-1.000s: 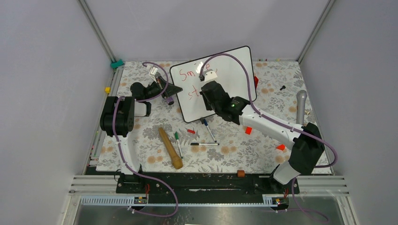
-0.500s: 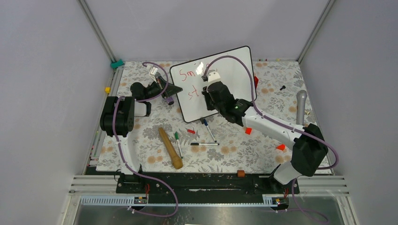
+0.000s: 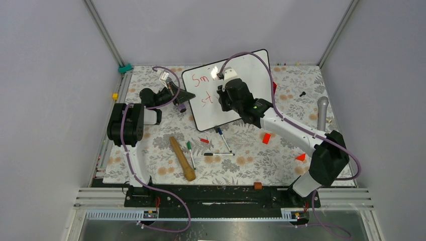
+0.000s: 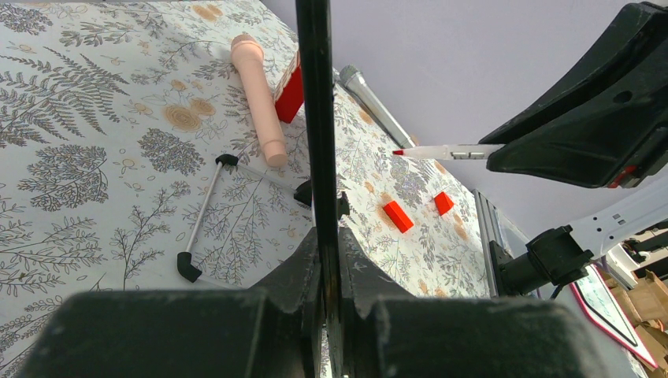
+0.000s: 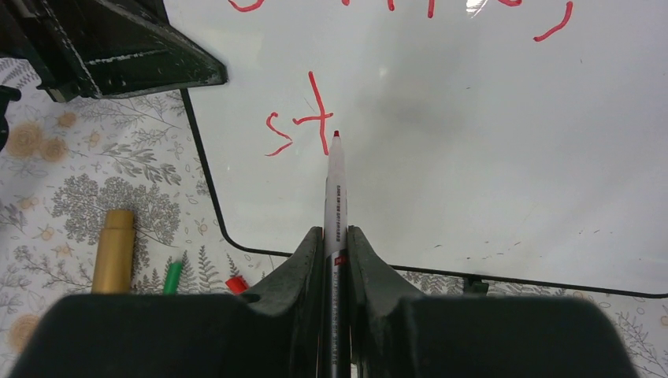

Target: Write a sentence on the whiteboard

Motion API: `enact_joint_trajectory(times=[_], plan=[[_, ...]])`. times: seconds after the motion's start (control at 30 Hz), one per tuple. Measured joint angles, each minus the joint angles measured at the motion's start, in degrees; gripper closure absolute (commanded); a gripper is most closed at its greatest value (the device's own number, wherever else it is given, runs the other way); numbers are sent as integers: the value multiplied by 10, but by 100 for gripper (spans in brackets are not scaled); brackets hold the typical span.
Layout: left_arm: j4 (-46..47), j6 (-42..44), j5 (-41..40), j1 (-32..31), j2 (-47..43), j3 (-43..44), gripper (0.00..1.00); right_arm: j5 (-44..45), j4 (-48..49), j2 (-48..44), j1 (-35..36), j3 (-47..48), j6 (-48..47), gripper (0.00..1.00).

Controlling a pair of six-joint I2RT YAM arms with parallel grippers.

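Reaching over the floral tablecloth (image 3: 241,165), the right gripper (image 5: 335,236) clamps a slim white marker (image 5: 335,185), red tip beside "st" of the sentence (image 5: 303,130).
Glossy white whiteboard (image 3: 253,68) stands tilted at the far middle; the left gripper (image 4: 324,248), arm folded, pinches its thin black frame.

The whiteboard (image 5: 488,173) was glossy and smooth, catching glare. The bench (image 3: 271,165) wore matt floral cloth; the stick (image 3: 182,158) looked wooden.
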Motion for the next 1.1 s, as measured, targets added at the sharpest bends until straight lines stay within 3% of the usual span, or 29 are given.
enact_joint_trajectory(times=[1.1], plan=[[0,0,0,0,0,0,100,24,-63,80,0,75,-47,100]])
